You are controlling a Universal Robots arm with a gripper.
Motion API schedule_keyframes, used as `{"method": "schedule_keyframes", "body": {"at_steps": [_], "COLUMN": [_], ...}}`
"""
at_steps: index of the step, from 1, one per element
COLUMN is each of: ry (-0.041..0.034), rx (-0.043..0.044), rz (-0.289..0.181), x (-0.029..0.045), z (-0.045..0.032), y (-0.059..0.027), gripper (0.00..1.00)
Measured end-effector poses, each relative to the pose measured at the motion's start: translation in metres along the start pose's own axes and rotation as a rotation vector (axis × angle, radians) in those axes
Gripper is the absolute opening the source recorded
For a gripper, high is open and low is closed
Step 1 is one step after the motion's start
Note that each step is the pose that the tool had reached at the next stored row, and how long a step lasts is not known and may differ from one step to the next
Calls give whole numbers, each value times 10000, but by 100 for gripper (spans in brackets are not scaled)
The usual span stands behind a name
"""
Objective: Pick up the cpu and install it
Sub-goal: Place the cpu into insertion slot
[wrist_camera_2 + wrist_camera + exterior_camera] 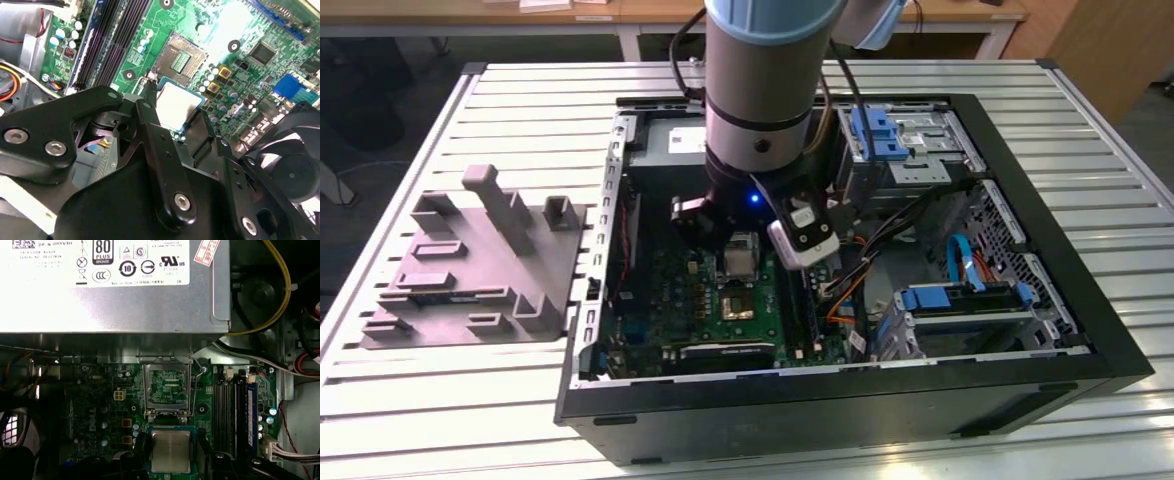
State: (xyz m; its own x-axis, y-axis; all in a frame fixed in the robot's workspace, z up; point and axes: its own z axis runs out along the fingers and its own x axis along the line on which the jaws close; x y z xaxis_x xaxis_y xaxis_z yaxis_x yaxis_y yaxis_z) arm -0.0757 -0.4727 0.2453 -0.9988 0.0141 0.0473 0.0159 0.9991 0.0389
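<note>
The cpu (171, 452) is a small silver square chip with a pale rim, clamped between my gripper's (171, 456) two black fingers (139, 446). In the second wrist view the cpu (177, 102) hangs in the gripper (176, 112) just short of the open socket (180, 60). The socket's silver frame (167, 387) lies bare on the green motherboard, with nothing seated in it. In the exterior view the gripper (742, 262) reaches down inside the computer case, with the cpu (742, 255) a little above the socket (736, 305).
The black computer case (1067, 300) lies open on a slatted white table. A grey moulded holder block (474, 265) stands on the exterior view's left. A power supply (115, 285), memory slots (227, 410), a black fan (295, 170) and loose cables (907, 230) crowd around the socket.
</note>
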Motion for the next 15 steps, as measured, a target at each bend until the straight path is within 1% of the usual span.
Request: {"method": "schedule_keyframes", "body": {"at_steps": [5, 7, 15], "ry": [-3, -3, 35], "rx": [242, 306, 316], "rz": [11, 14, -72], "x": [-1, -2, -9], "z": [21, 41, 187], "y": [-18, -20, -29], "gripper": [47, 47, 47]}}
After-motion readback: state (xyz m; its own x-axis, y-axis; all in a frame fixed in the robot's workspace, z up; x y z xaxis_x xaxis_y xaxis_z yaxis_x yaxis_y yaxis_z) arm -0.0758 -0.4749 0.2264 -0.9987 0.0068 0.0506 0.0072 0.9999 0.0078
